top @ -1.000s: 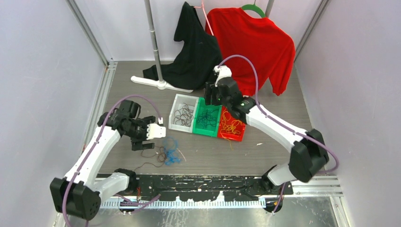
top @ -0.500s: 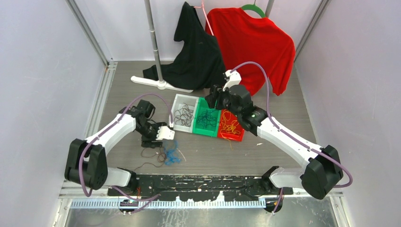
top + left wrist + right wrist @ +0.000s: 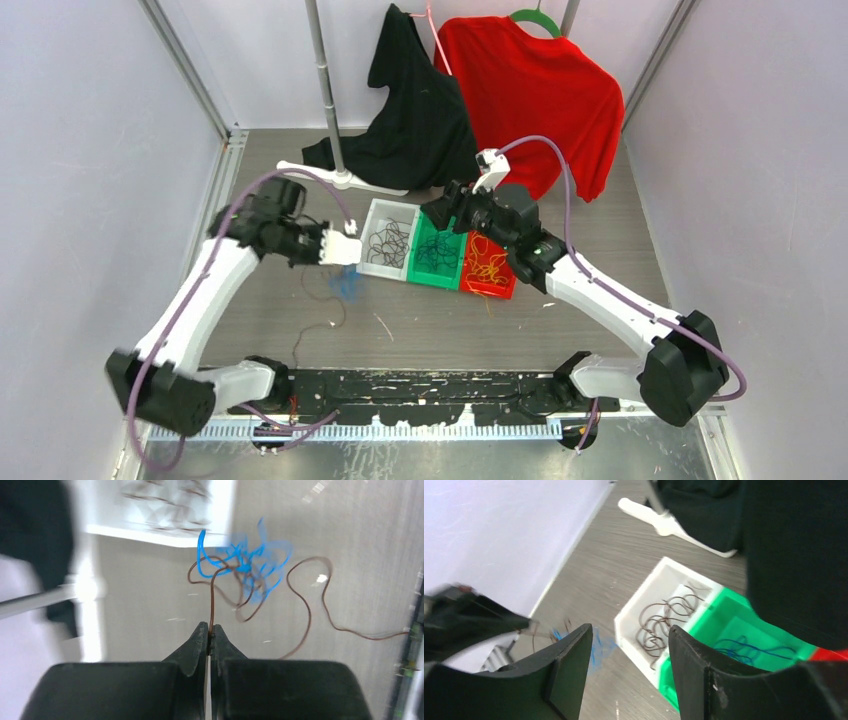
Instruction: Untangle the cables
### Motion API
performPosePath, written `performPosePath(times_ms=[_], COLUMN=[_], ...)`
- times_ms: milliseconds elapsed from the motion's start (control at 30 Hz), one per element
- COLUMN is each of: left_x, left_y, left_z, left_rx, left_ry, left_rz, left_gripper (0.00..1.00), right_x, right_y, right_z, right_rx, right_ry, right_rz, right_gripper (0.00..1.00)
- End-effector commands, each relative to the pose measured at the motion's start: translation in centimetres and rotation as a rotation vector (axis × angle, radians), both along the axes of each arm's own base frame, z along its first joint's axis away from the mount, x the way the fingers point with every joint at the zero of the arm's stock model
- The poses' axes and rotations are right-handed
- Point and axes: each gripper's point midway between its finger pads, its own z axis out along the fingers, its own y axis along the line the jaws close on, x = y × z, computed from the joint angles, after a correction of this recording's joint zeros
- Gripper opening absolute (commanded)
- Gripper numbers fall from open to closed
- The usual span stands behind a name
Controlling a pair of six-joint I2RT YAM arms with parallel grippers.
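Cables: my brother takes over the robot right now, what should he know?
The left gripper is shut on the brown cable, beside the white bin.
The right gripper is open and empty, above the bins.
The blue tangle is knotted with that brown cable.
Done: brown cables lie in the white bin, blue in the green bin, yellow-orange in the red bin.
Left: part brown from blue, then bin each.

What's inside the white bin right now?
Loose dark brown cables lie coiled on the floor of the white bin; no other colour shows. A finger of the right gripper covers one edge in the wrist view.
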Motion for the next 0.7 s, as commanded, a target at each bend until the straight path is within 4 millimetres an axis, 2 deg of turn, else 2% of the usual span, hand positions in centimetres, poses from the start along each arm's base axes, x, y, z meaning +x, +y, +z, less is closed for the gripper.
performPosePath(times_ms=[0,100,300,533,667], left_x=[-3.9,-5.0,-6.3,-7.4,-8.0], left_y=[-1.3,-1.5,-1.8,-2.2,-2.4], left_z=[10.6,14.2,18.1,20.3,21.1], left_rx=[-0.182,-0.254,-0.350,-0.426,-0.460], left_ry=[-0.165,-0.265,-0.373,-0.389,-0.408], left_rz=[-0.057,-0.053,-0.038,-0.027,-0.034], left_gripper=[0.00,0.00,0.00,0.00,0.00], right_x=[-2.3,-4.2,-8.0,-13.6,-15.4], right_y=[3.7,5.9,9.7,13.1,13.9], right_z=[4.4,4.1,5.1,6.7,7.2], right_rx=[0.200,0.226,0.332,0.465,0.552], right_ry=[-0.092,-0.091,-0.142,-0.210,-0.193], right_rz=[0.199,0.286,0.420,0.651,0.739], right_gripper=[0.65,0.70,0.76,0.78,0.77])
